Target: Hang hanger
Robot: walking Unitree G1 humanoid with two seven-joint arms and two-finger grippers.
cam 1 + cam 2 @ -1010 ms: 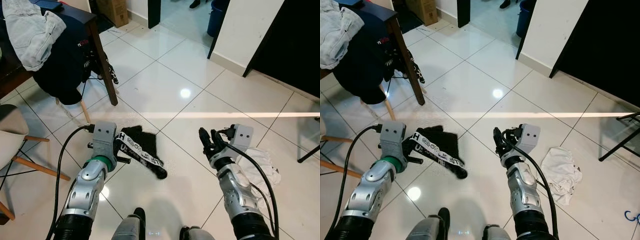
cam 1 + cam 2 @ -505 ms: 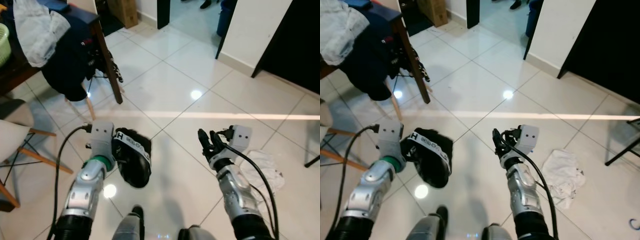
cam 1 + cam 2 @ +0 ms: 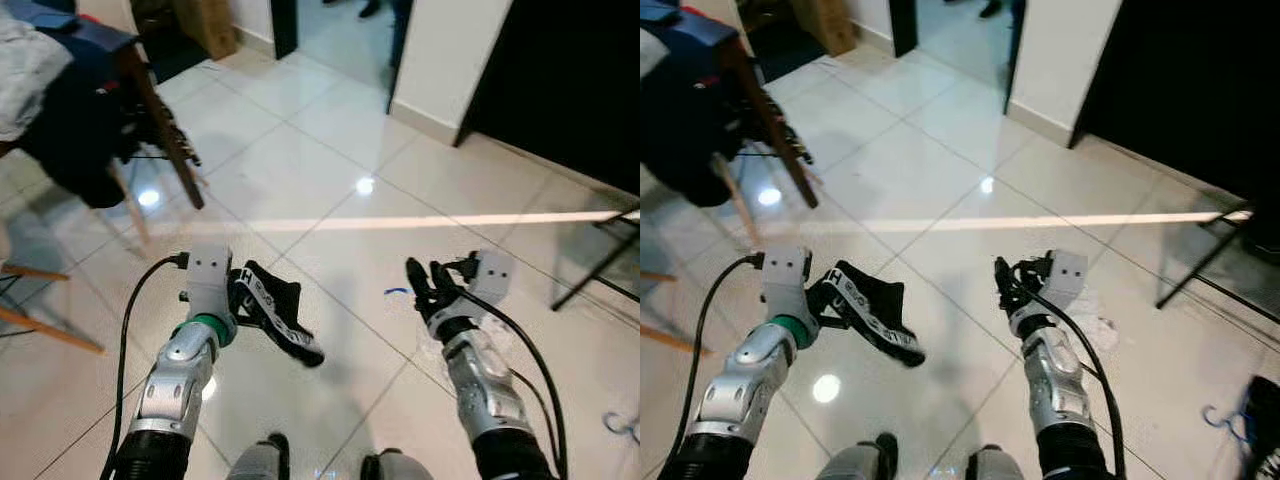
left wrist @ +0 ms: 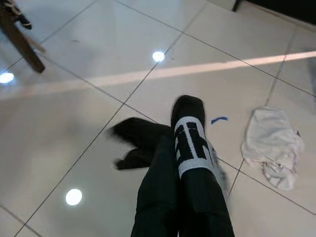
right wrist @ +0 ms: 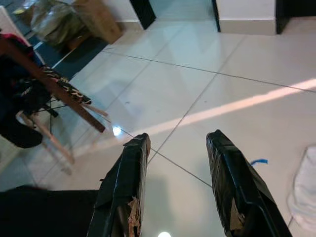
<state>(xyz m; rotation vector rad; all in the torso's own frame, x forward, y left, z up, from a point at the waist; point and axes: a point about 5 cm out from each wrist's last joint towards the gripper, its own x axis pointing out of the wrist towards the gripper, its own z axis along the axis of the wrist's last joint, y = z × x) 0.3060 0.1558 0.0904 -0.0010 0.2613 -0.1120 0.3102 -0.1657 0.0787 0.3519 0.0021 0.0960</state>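
Left fingers (image 4: 185, 197) pinch black garment (image 3: 275, 310); edges blurred, possibly waistband.

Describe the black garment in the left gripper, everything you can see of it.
The black garment is soft dark fabric with a white band printed with black letters and marks. The left gripper is shut on one end, and the rest hangs out and down from it above the tiled floor, bunched and drooping, touching nothing else. In the left wrist view the band wraps across the fabric beyond the fingers. What kind of garment it is cannot be told.
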